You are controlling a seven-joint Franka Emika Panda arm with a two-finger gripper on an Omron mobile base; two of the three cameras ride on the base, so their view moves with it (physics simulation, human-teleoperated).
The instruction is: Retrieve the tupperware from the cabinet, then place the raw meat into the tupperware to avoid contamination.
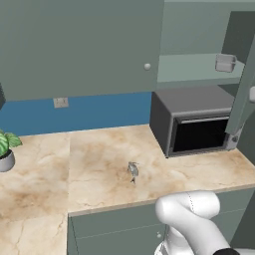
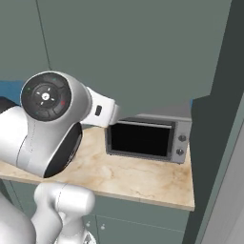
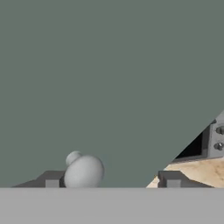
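Straddling cabinet knob, gripper fingers apart

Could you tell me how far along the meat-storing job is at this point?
Done: the cabinet has its right door swung open, showing the tupperware on the shelf. In hand: the pincer stands open at the door's round knob, gripping nothing. Left: fetching the tupperware, then putting the raw meat, lying on the counter beside the microwave, into it.
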